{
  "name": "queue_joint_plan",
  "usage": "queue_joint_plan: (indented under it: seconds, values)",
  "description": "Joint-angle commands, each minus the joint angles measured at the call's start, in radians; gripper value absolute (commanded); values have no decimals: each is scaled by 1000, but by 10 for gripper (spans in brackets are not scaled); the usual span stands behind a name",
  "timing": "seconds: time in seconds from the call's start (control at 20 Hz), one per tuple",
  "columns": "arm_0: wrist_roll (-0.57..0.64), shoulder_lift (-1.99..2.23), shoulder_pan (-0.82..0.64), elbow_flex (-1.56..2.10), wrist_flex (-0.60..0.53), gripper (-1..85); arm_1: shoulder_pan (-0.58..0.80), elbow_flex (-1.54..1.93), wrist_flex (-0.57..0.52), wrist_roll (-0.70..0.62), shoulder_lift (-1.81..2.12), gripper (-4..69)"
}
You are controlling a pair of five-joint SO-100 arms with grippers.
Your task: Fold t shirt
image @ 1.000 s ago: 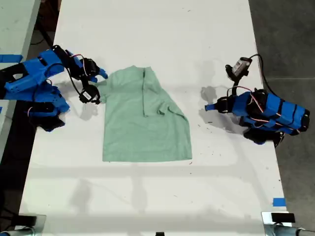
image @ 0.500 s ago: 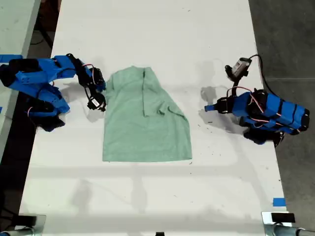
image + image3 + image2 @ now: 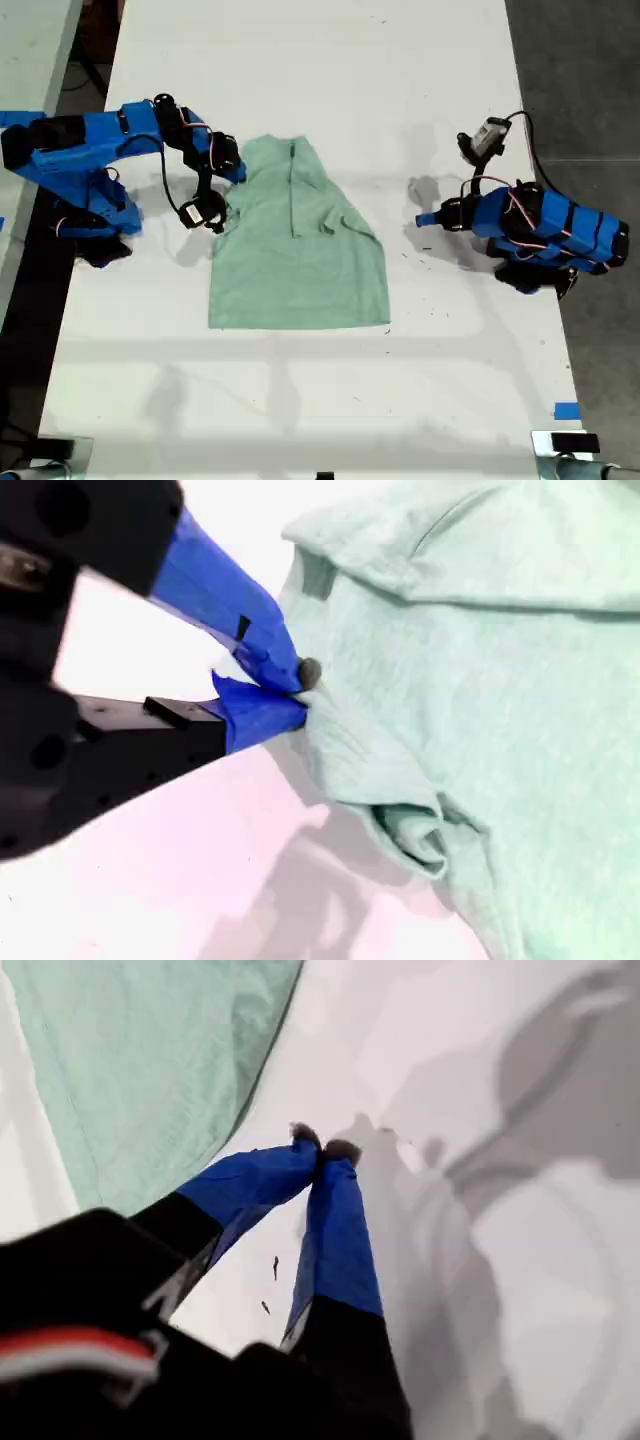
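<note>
Reaching inward, my second gripper [image 3: 300, 692] has jaws clamped on the t shirt [image 3: 480, 680] edge.

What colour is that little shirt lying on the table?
The small short-sleeved fabric t-shirt is a plain pale mint green, with no pattern; the exterior view shows it best.

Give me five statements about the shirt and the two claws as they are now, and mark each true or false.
1. My second claw is closed on the edge of the pale mint-green fabric t-shirt. True.
2. My first claw grips the shirt. False: it is shut on nothing, over the bare white table, apart from the shirt.
3. One sleeve is folded in over the shirt's body. True.
4. The shirt is bunched into a ball. False: it lies mostly flat.
5. Both arms are at the exterior view's left. False: one is at each side.
</note>
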Motion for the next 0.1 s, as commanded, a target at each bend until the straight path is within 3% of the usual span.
queue_joint_plan:
  seconds: [0.0, 0.05]
  values:
    - [-14, 31, 21, -103, 35, -3, -11, 46, 11, 6, 15, 16]
    - [-11, 29, 15, -103, 38, -3, -11, 46, 11, 6, 15, 16]
